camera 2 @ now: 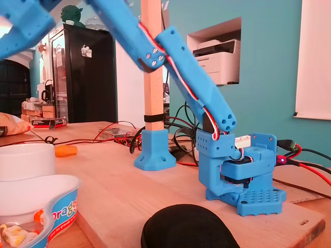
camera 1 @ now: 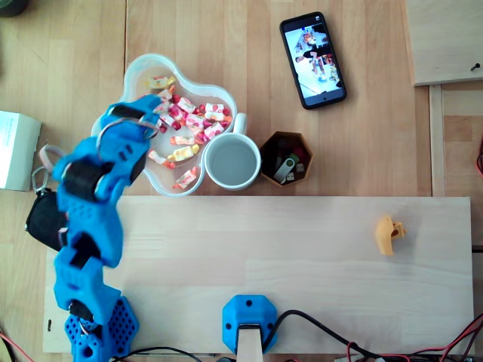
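Observation:
In the overhead view my blue gripper hangs over the left part of a clear wavy-edged bowl holding several red, pink and yellow wrapped candies. Its tip points up and right, right by the candies near the bowl's middle. From above, the gripper's body covers its jaws, so how they stand is hidden, as is anything between them. The fixed view has the bowl at the bottom left and the arm's base on the right.
A white mug stands against the bowl's right side, then a brown hexagonal cup holding a USB stick. A phone lies at the back and a small orange piece on the board at right. A blue post holder sits at the front.

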